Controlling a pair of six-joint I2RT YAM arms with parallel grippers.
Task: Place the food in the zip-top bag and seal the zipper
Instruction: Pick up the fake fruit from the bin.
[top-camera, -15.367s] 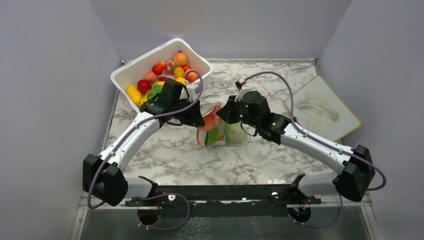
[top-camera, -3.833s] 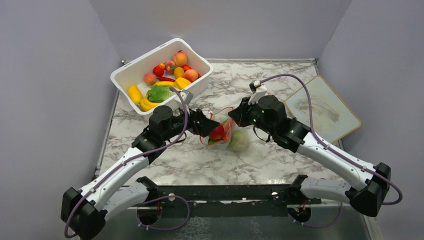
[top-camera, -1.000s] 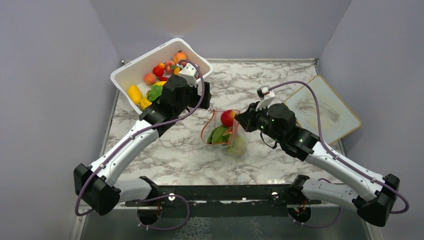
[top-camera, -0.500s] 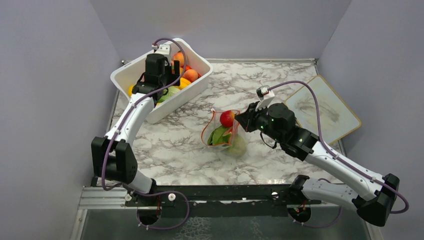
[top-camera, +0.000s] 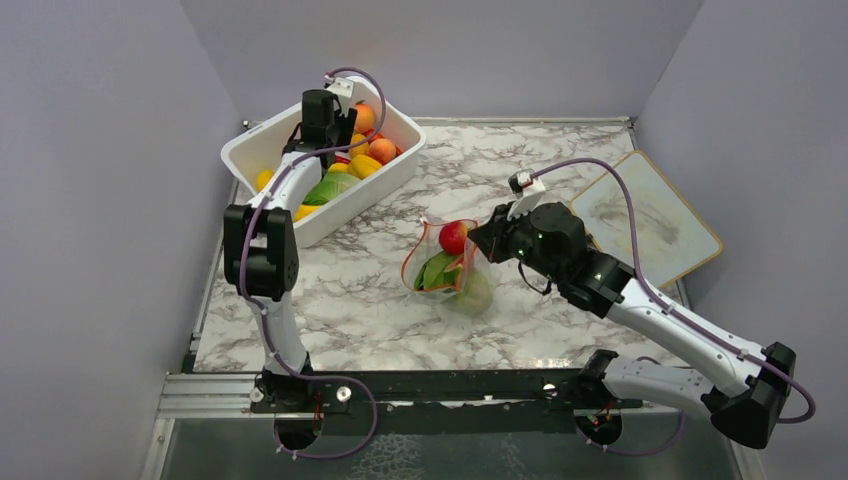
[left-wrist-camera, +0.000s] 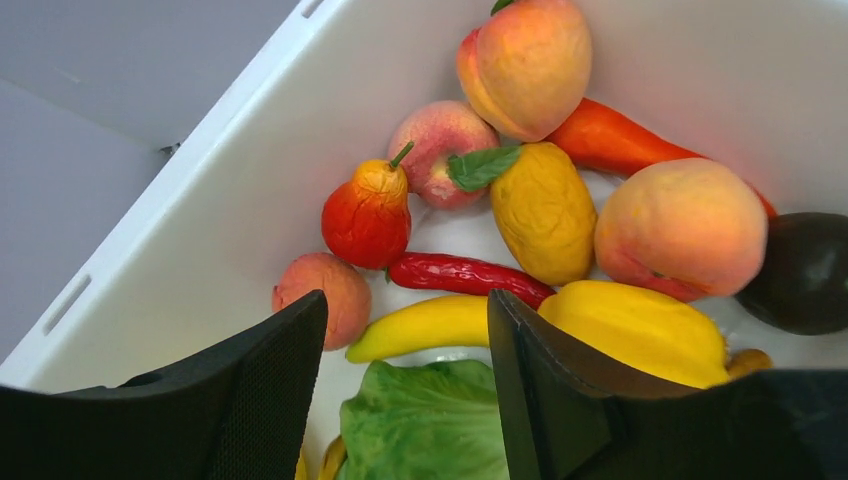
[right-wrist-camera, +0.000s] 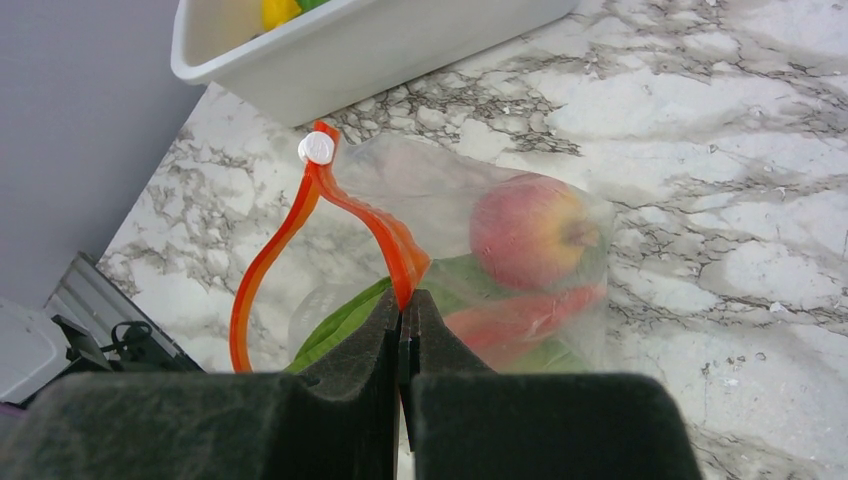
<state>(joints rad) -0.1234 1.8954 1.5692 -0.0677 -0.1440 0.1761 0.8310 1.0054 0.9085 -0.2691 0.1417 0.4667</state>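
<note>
The clear zip-top bag (top-camera: 447, 268) stands mid-table, mouth open, holding a red round fruit (top-camera: 454, 237), green leaves and a green cabbage (top-camera: 477, 291). My right gripper (right-wrist-camera: 405, 308) is shut on the orange-red zipper strip (right-wrist-camera: 390, 237) and holds the mouth up. My left gripper (left-wrist-camera: 405, 385) is open and empty, hovering inside the white tub (top-camera: 283, 137) above a green lettuce (left-wrist-camera: 425, 425) and a yellow banana (left-wrist-camera: 425, 325). More food lies in the tub: peaches (left-wrist-camera: 680, 228), a red chilli (left-wrist-camera: 465, 275), a red pear (left-wrist-camera: 367, 215), a yellow pepper (left-wrist-camera: 640, 330).
The white tub sits at the back left near the wall. A flat cream board (top-camera: 645, 215) lies at the right. A dark avocado (left-wrist-camera: 805, 272) lies at the tub's right wall. The marble table's (top-camera: 350, 300) front edge runs along the arm bases.
My left arm has swung from beside the bag back over the tub and further toward its far end. The right gripper holds the zipper as before; the bag has barely moved.
</note>
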